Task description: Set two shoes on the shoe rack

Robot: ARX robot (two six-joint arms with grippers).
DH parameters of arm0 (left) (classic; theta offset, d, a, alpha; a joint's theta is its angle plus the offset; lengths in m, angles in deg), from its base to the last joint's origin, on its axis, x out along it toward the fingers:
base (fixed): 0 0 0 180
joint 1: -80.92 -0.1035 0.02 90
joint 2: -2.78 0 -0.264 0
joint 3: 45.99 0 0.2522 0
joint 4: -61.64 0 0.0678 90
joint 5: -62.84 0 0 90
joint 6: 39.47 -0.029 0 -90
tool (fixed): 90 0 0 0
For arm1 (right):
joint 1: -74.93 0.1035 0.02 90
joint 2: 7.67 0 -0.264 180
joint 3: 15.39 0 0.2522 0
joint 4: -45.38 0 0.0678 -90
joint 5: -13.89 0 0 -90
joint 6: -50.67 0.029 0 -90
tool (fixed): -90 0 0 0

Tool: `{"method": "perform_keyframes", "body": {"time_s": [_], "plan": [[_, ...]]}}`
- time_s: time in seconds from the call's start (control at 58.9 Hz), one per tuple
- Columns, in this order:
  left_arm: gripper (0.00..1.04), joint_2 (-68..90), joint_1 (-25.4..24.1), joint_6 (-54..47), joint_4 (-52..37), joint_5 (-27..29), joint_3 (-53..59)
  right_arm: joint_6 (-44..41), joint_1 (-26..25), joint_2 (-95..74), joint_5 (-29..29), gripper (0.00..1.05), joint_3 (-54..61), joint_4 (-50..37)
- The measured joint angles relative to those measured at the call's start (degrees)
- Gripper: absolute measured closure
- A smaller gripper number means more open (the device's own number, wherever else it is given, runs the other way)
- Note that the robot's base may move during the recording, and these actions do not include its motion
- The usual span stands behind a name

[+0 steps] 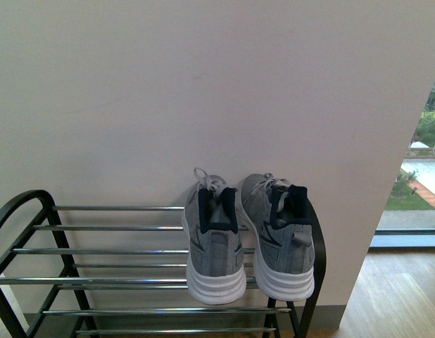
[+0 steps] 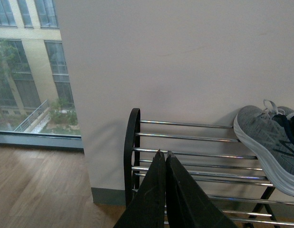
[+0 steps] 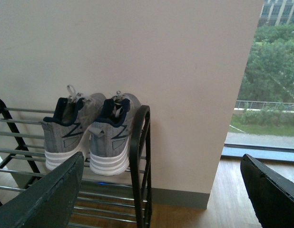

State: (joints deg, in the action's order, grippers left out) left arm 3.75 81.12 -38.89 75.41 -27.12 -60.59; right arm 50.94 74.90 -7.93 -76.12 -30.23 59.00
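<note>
Grey knit sneakers (image 1: 215, 243), ribbed white soles, sit lower-centre on the chrome-barred shoe rack (image 1: 119, 251). Left gripper (image 2: 164, 154) is pinched closed; right gripper (image 3: 162, 159) gapes wide.

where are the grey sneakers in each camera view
Front view: grey sneakers right of centre, heels toward the camera, at the shoe rack's right end.
Left wrist view: partly cut off by the frame edge, on the chrome bars.
Right wrist view: both, beside the black end arch.
Shared landmark: the rack's chrome bars.
</note>
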Motion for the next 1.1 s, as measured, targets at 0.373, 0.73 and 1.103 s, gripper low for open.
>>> {"method": "perform_keyframes", "body": {"time_s": [0.373, 0.73, 1.103], "plan": [[0.37, 0.0, -0.1, 0.0, 0.0, 0.0, 0.0, 0.0, 0.0, 0.0, 0.1, 0.09, 0.0, 0.0], [0.09, 0.0, -0.1, -0.2, 0.0, 0.0, 0.0, 0.0, 0.0, 0.0, 0.2, 0.09, 0.0, 0.1], [0.09, 0.0, -0.1, -0.2, 0.0, 0.0, 0.0, 0.0, 0.0, 0.0, 0.2, 0.09, 0.0, 0.1]]}}
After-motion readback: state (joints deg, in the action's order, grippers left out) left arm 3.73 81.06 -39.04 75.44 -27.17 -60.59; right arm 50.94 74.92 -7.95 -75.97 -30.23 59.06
